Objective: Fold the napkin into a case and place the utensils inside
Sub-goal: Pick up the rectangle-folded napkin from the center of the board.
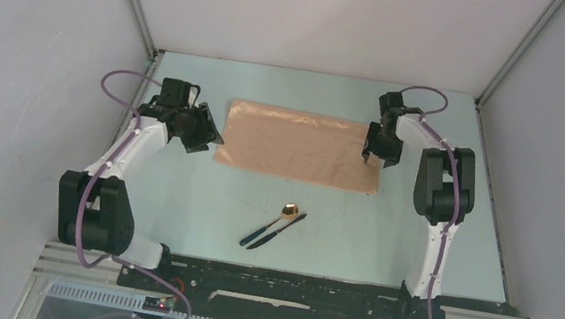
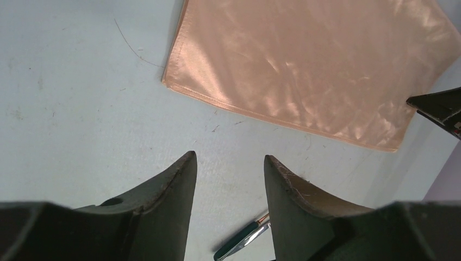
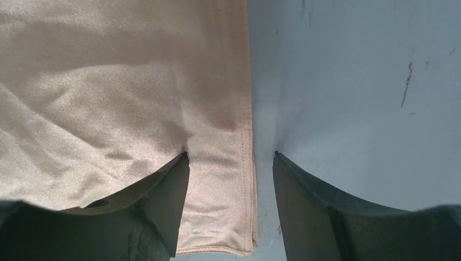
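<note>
Napkin (image 1: 303, 146): flat rectangle at far-centre of table (image 1: 171, 193), seemingly part-folded, no case yet; utensils (image 1: 275, 229) loose nearer, not inserted; left fingers (image 2: 168, 201) spread, empty, beside its left edge; right fingers (image 3: 304, 190) spread astride its right hem.

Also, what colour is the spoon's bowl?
Gold; the small dark-handled spoon shows best in the top external view.

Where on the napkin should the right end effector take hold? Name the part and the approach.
Pinch the napkin at its right hemmed edge, coming down from above. The cloth lies flat on the table, so only an edge offers a lip. The open right end effector straddles that hem, one finger over cloth, one over table.
</note>
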`<action>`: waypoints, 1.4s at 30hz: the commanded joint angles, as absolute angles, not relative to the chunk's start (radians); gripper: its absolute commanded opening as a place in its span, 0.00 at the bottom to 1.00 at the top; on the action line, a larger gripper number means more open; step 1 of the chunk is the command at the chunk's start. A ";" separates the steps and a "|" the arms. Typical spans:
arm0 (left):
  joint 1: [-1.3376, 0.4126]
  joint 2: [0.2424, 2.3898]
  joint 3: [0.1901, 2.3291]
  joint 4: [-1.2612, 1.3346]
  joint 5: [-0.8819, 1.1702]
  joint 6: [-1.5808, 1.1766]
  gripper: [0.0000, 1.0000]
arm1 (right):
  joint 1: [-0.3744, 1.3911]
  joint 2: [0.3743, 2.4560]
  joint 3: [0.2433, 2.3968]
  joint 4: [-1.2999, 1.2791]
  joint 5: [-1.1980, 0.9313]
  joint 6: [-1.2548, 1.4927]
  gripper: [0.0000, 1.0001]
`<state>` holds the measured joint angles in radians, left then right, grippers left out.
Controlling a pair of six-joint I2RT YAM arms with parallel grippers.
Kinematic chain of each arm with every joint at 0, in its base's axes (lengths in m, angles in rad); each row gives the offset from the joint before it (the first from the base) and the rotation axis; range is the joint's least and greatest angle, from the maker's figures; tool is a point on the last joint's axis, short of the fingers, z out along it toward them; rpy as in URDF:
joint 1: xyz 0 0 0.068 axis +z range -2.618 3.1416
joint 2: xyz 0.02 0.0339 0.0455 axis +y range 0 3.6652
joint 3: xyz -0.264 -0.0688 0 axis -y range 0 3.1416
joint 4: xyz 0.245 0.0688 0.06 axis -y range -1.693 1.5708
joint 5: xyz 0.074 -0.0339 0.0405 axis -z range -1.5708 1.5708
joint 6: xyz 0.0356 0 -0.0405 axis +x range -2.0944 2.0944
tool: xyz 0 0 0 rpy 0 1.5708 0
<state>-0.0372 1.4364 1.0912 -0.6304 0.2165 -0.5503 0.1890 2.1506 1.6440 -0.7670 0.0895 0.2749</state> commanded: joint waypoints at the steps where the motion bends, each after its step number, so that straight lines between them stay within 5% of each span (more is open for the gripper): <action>1: -0.014 1.383 1.068 -0.609 0.255 -0.525 0.55 | 0.209 2.198 1.685 -0.808 0.117 0.280 0.66; 13: 0.040 1.347 1.047 -0.588 0.281 -0.531 0.56 | 0.195 2.214 1.707 -0.821 0.016 0.247 0.35; 18: 0.042 1.354 1.042 -0.586 0.272 -0.529 0.57 | 0.193 2.203 1.691 -0.792 -0.002 0.209 0.12; 19: 0.042 1.358 1.043 -0.586 0.272 -0.531 0.56 | 0.189 2.196 1.682 -0.778 -0.026 0.204 0.00; 31: 0.044 1.422 1.057 -0.584 0.311 -0.557 0.57 | 0.091 2.011 1.541 -0.642 -0.296 0.205 0.00; 42: 0.044 1.386 1.106 -0.612 0.321 -0.562 0.57 | 0.138 1.974 1.615 -0.666 -0.276 0.226 0.00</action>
<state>0.0330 1.4265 1.0637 -0.6094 0.3084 -0.5671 0.0872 2.0266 1.5604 -0.6685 -0.2787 0.2085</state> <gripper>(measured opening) 0.571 0.008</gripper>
